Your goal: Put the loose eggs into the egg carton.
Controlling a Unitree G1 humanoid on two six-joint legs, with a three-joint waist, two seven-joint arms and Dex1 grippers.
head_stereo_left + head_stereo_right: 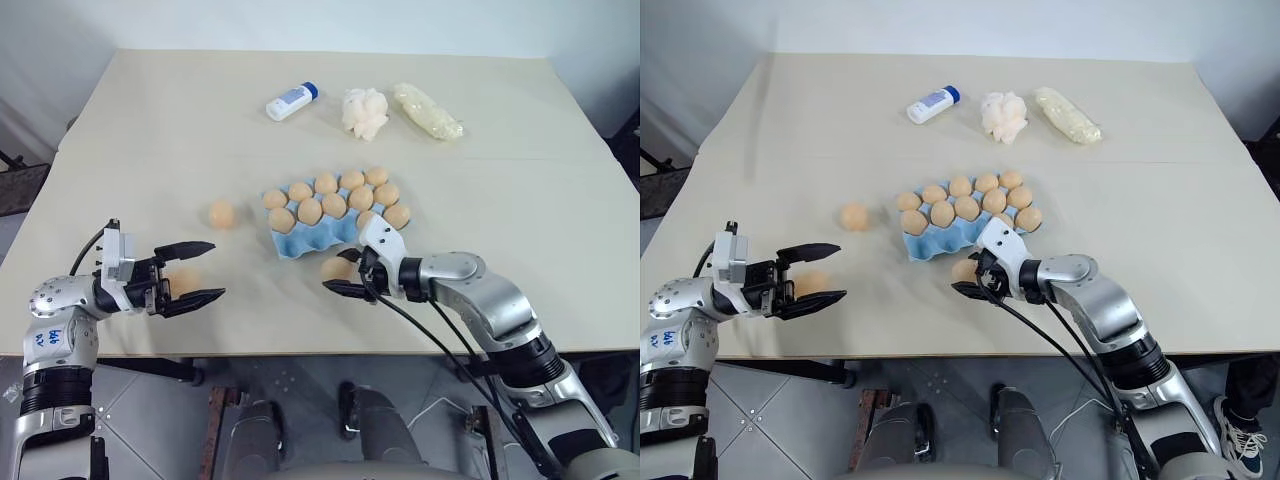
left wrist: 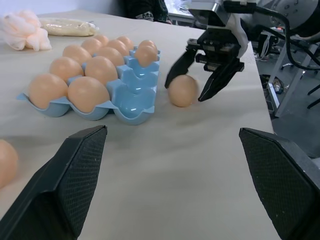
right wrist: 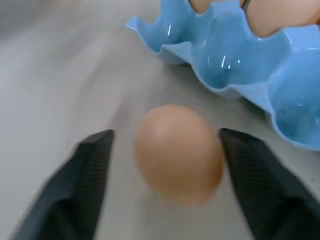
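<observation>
The light blue egg carton point(image 1: 300, 243) lies mid-table with several tan eggs in its cups; its nearest cups point(image 3: 235, 65) are bare. One loose egg point(image 1: 337, 268) rests on the table just in front of the carton. My right gripper point(image 1: 335, 271) straddles it, one finger point(image 3: 260, 180) at the shell and a small gap at the other. A second loose egg point(image 1: 222, 213) lies left of the carton. A third point(image 1: 185, 281) sits on the table below my left gripper point(image 1: 216, 270), which hovers open and holds nothing.
At the back of the table lie a white bottle with a blue cap point(image 1: 291, 101), a lumpy white wad point(image 1: 364, 111) and a clear wrapped bundle point(image 1: 427, 111). The table's front edge point(image 1: 300, 347) runs just in front of both grippers.
</observation>
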